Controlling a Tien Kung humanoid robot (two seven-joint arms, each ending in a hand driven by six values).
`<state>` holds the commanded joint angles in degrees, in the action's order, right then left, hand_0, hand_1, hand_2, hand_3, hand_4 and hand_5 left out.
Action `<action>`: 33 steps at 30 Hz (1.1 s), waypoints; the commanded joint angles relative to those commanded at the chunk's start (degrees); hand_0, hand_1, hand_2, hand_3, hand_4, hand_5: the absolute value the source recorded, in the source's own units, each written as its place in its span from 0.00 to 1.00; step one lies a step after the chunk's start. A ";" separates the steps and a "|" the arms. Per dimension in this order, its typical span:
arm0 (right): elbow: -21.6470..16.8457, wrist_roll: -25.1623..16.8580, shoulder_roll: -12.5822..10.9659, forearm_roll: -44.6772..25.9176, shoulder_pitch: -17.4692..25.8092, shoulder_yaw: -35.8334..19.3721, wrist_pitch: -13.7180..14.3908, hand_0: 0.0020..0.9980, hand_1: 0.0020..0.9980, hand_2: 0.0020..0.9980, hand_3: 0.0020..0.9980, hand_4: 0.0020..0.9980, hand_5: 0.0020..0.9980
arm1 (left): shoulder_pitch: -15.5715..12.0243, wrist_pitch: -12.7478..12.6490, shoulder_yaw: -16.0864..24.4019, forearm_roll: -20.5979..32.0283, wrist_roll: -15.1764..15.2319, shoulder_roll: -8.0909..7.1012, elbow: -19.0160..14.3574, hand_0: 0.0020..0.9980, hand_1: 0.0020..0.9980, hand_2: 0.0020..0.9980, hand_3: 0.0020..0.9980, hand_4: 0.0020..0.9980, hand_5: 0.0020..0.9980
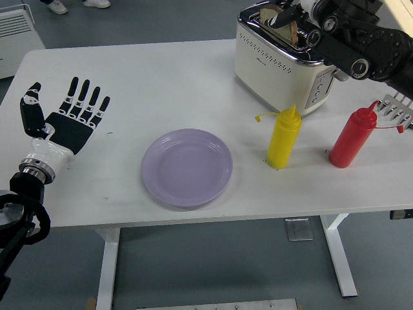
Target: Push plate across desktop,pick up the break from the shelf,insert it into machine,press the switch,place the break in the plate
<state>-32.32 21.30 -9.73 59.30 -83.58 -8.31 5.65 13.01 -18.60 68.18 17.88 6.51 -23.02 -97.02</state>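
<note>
Gripping the bread slice (pixel 284 20) in the toaster (pixel 290 59) slot, right hand (pixel 292 11) (fingers partly hidden), left hand (pixel 66 119) flat, released above table (pixel 161 84), purple plate (pixel 187 166) centre

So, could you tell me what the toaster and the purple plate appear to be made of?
The toaster looks like cream-painted metal or plastic with a polished chrome top, judging by the mirror-like glints along its rim. The plate seems to be matte lavender plastic or glazed ceramic; its soft, even sheen leaves that open.

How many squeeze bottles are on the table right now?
2. The yellow squeeze bottle stands in front of the toaster; the red squeeze bottle stands to its right, near the table's right edge.
</note>
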 joint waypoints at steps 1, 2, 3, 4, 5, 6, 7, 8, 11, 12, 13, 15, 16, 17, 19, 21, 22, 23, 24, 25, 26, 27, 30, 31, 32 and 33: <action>-0.07 -0.06 0.00 0.12 0.04 0.01 0.39 0.39 0.52 0.57 0.62 0.59 0.13 | 0.01 0.00 -0.01 0.00 0.00 0.00 0.00 0.81 0.74 0.73 0.75 0.71 1.00; -0.14 -0.12 0.00 0.21 0.08 0.03 0.75 0.39 0.52 0.57 0.62 0.59 0.13 | 0.02 -0.01 -0.02 0.00 0.00 0.00 0.00 0.81 0.74 0.73 0.75 0.71 1.00; -0.20 -0.19 0.02 0.29 0.13 0.07 1.10 0.39 0.52 0.57 0.62 0.59 0.13 | 0.02 0.00 -0.04 0.00 0.00 0.01 0.01 0.81 0.74 0.73 0.75 0.71 1.00; -0.27 -0.28 0.03 0.37 0.19 0.12 1.47 0.39 0.52 0.57 0.62 0.59 0.13 | 0.03 0.00 -0.05 0.00 -0.01 0.01 0.02 0.81 0.74 0.73 0.75 0.71 1.00; -0.30 -0.32 0.04 0.41 0.23 0.14 1.66 0.39 0.52 0.57 0.62 0.59 0.13 | 0.03 0.00 -0.06 0.01 -0.01 0.01 0.02 0.81 0.74 0.73 0.75 0.71 1.00; -0.35 -0.35 0.06 0.47 0.27 0.21 1.75 0.39 0.52 0.57 0.62 0.59 0.13 | 0.03 0.00 -0.06 0.00 -0.01 0.01 0.02 0.81 0.74 0.73 0.75 0.71 1.00; -0.42 -0.38 0.10 0.55 0.34 0.33 1.78 0.39 0.51 0.56 0.60 0.59 0.12 | 0.02 0.01 -0.05 0.00 -0.02 0.01 0.02 0.81 0.74 0.73 0.75 0.71 1.00; -0.53 -0.40 0.15 0.67 0.44 0.48 1.79 0.39 0.51 0.56 0.60 0.59 0.12 | 0.02 0.01 -0.05 -0.01 -0.02 0.01 0.03 0.81 0.74 0.73 0.75 0.71 1.00; -0.76 -0.39 0.32 1.00 0.72 0.86 1.73 0.39 0.51 0.56 0.60 0.59 0.12 | 0.02 0.02 -0.06 -0.01 -0.02 0.03 0.06 0.81 0.74 0.73 0.75 0.71 1.00; -0.81 -0.38 0.38 1.05 0.81 0.96 1.69 0.39 0.51 0.56 0.60 0.59 0.12 | 0.02 0.02 -0.07 -0.01 -0.01 0.04 0.06 0.81 0.74 0.73 0.75 0.71 1.00; -0.84 -0.38 0.41 1.12 0.88 1.04 1.68 0.39 0.51 0.56 0.60 0.59 0.12 | 0.02 0.01 -0.06 -0.01 -0.01 0.04 0.05 0.81 0.74 0.73 0.75 0.71 1.00; -0.92 -0.37 0.45 1.18 0.99 1.15 1.67 0.39 0.51 0.56 0.60 0.59 0.12 | 0.02 0.01 -0.06 0.00 0.01 0.05 0.04 0.81 0.74 0.73 0.75 0.71 1.00; -0.97 -0.35 0.43 1.21 1.02 1.16 1.69 0.39 0.51 0.56 0.60 0.59 0.12 | 0.02 0.01 -0.05 0.01 0.02 0.05 0.04 0.81 0.74 0.73 0.75 0.71 1.00; -1.05 -0.32 0.40 1.25 1.06 1.16 1.72 0.39 0.51 0.56 0.60 0.59 0.12 | 0.02 0.00 -0.05 0.02 0.04 0.06 0.04 0.81 0.74 0.73 0.75 0.71 1.00; -1.22 -0.25 0.33 1.46 1.10 1.09 1.84 0.38 0.51 0.54 0.56 0.41 0.00 | 0.02 0.00 -0.05 0.04 0.06 0.05 0.01 0.81 0.74 0.73 0.74 0.71 1.00; -1.44 -0.12 0.27 1.79 1.15 1.03 2.07 0.38 0.51 0.54 0.56 0.41 0.00 | 0.01 0.00 -0.05 0.06 0.10 0.06 0.00 0.81 0.74 0.73 0.74 0.71 1.00; -1.55 -0.08 0.25 2.01 1.18 0.99 2.19 0.38 0.51 0.54 0.56 0.41 0.00 | 0.01 -0.01 -0.05 0.07 0.11 0.07 0.00 0.81 0.74 0.73 0.74 0.71 1.00; -1.69 -0.03 0.21 2.32 1.21 0.94 2.38 0.38 0.51 0.54 0.56 0.41 0.00 | 0.00 -0.01 -0.06 0.08 0.13 0.07 0.00 0.81 0.74 0.73 0.74 0.71 1.00; -1.84 0.01 0.17 2.60 1.24 0.91 2.58 0.38 0.51 0.54 0.56 0.41 0.00 | 0.00 -0.02 -0.06 0.09 0.14 0.07 0.01 0.81 0.74 0.73 0.74 0.71 1.00; -1.97 0.06 0.15 2.84 1.28 0.91 2.78 0.41 0.48 0.50 0.49 0.30 0.00 | -0.01 -0.03 -0.06 0.10 0.16 0.08 0.01 0.81 0.74 0.73 0.74 0.71 1.00; -2.04 0.09 0.13 2.96 1.30 0.91 2.88 0.41 0.48 0.50 0.49 0.30 0.00 | -0.02 -0.03 -0.05 0.10 0.17 0.08 0.01 0.81 0.74 0.73 0.74 0.71 1.00; -2.10 0.11 0.12 3.08 1.32 0.91 2.99 0.41 0.48 0.50 0.49 0.30 0.00 | -0.03 -0.03 -0.05 0.11 0.18 0.08 0.01 0.81 0.74 0.73 0.74 0.71 1.00; -2.65 0.43 -0.03 4.33 1.55 0.99 3.80 0.41 0.48 0.50 0.49 0.30 0.00 | -0.08 -0.07 -0.02 0.12 0.23 0.09 -0.01 0.81 0.74 0.73 0.74 0.71 1.00; -2.83 0.51 -0.10 4.67 1.61 0.90 3.91 0.39 0.45 0.47 0.45 0.28 0.00 | -0.09 -0.07 0.00 0.12 0.23 0.09 -0.02 0.81 0.74 0.73 0.74 0.71 1.00; -3.03 0.61 -0.18 5.05 1.69 0.74 3.99 0.39 0.45 0.47 0.45 0.28 0.00 | -0.11 -0.08 0.01 0.12 0.24 0.10 -0.02 0.81 0.74 0.73 0.74 0.71 1.00; -3.24 0.70 -0.28 5.33 1.75 0.50 4.12 0.39 0.45 0.47 0.45 0.28 0.00 | -0.13 -0.08 0.02 0.11 0.24 0.10 -0.02 0.81 0.74 0.73 0.74 0.71 1.00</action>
<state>-35.56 22.00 -10.01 64.64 -81.83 -7.80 9.77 12.88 -18.69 68.20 17.99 6.74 -22.92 -97.04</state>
